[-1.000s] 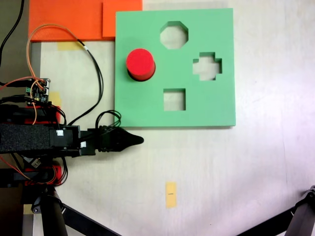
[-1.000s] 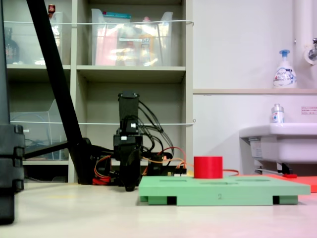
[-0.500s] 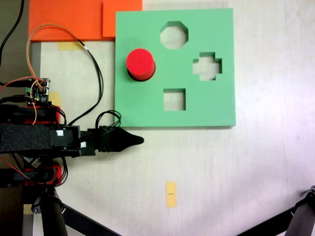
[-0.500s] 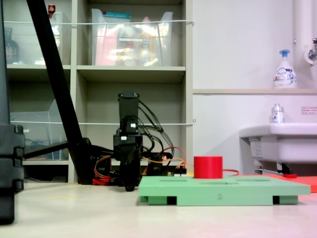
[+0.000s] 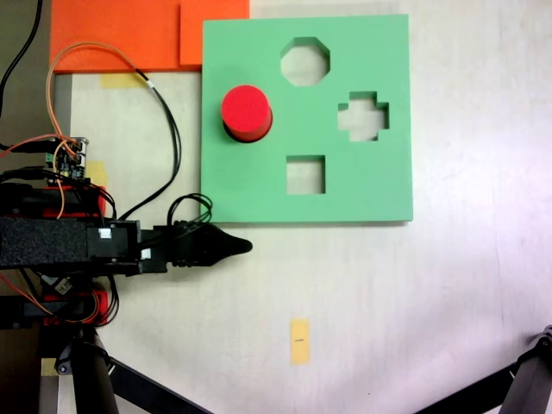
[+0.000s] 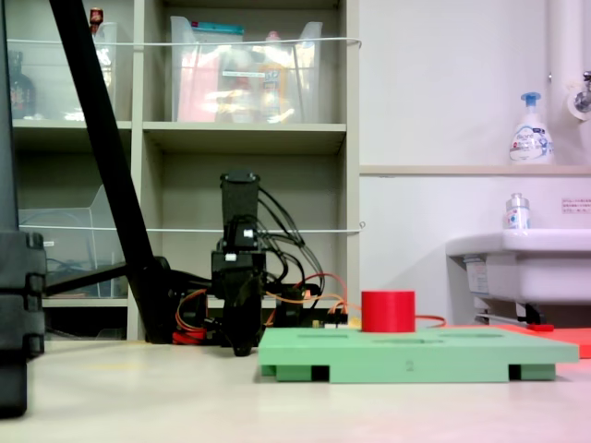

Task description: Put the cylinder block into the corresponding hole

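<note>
First exterior view | short red cylinder block (image 5: 247, 112) stands in flat green foam board's (image 5: 362, 185) round hole | fingers (image 5: 237, 247) pressed together, empty, near board edge | risk: block proud, may tip.

Red-pink cylinder block (image 5: 247, 111), flat green foam board (image 5: 362, 185), orange sheet (image 5: 121, 34) at tabletop corner, my black gripper (image 5: 231, 247), yellow tape tag (image 5: 299, 341).

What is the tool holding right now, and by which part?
Nothing. The tool is closed to a point over the bare table, off the green board, with nothing between its tips. The red cylinder stands apart, on the board.
</note>
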